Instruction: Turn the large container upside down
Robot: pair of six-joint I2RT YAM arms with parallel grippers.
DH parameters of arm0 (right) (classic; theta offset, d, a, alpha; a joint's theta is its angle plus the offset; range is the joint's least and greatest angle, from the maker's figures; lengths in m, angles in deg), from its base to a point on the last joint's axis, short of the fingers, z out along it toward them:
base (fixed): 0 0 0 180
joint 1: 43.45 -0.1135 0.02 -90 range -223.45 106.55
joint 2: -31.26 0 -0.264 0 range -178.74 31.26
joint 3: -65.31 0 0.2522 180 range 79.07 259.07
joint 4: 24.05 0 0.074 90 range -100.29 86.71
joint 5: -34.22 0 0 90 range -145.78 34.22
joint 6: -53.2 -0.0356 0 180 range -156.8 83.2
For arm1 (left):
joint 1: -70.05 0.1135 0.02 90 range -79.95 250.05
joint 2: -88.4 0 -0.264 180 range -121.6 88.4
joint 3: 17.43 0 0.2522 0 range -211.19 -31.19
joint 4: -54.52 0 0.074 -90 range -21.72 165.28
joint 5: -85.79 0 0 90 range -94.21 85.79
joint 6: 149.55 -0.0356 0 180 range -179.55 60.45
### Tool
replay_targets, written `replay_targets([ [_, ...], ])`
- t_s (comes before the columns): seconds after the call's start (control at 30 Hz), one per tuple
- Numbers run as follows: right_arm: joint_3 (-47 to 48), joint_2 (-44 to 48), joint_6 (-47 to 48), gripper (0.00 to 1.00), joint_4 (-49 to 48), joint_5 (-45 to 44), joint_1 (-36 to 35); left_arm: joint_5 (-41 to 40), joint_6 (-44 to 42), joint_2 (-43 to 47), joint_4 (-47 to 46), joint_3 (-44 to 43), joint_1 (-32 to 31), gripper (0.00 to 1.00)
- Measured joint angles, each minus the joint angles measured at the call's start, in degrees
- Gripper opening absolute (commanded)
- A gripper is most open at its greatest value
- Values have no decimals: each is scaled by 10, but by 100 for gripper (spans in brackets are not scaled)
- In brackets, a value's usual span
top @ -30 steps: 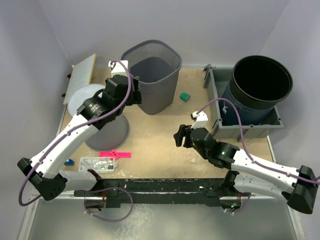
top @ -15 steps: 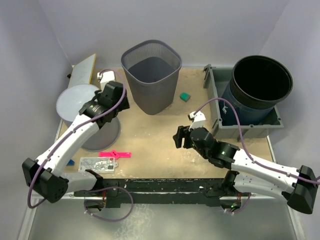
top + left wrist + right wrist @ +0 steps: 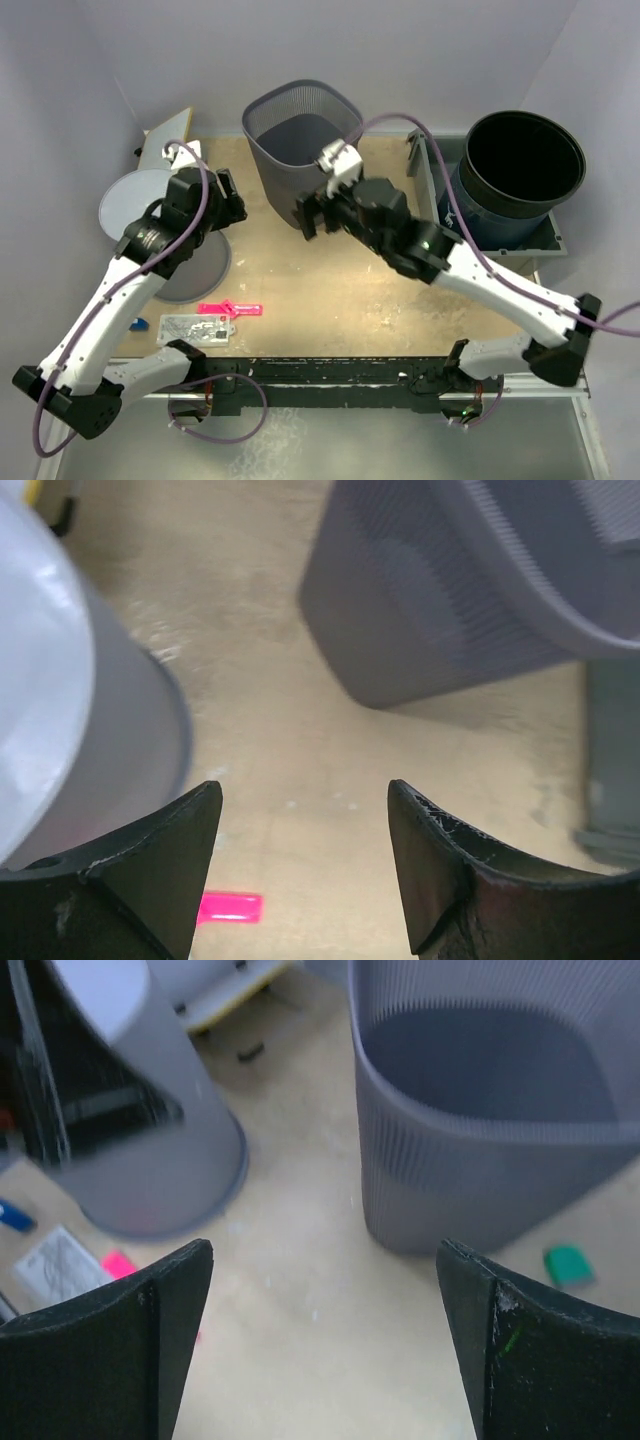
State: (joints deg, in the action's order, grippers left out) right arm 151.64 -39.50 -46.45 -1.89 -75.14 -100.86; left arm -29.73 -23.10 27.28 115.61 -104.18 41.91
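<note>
Finding: the mesh basket (image 3: 303, 150) stands upright at rear centre of the worktop (image 3: 300, 290). The right gripper (image 3: 325, 1248) faces its wall, jaws released, evidently to take a tipping grasp. The left gripper (image 3: 303, 785) has its jaws released and empty.

Sandy tan surface (image 3: 320, 300); upright mesh basket (image 3: 300, 150) at the back; pale bin (image 3: 125, 205) base-up on the left; grey tray (image 3: 421, 160) on the right; pink strip (image 3: 232, 309) and flat packet (image 3: 193, 327) near the front.

One mesh basket (image 3: 270, 165), one grey bin (image 3: 125, 205), one black bucket (image 3: 510, 225), one tray (image 3: 422, 165), one green block (image 3: 568, 1263).
</note>
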Motion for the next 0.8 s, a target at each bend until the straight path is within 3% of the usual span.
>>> replay_targets([
  [0.13,209,-144,45,97,51,21,6,76,0,34,-23,-22,-1,66],
  [0.27,394,-286,71,96,120,38,19,93,0,61,-21,-47,-1,66],
  [0.47,527,-431,86,87,204,46,41,90,18,99,-3,-57,0,68],
  [0.57,530,-458,94,71,215,61,57,80,21,123,7,-57,-1,68],
  [0.8,567,-469,77,14,243,110,96,74,21,151,8,-54,0,68],
])
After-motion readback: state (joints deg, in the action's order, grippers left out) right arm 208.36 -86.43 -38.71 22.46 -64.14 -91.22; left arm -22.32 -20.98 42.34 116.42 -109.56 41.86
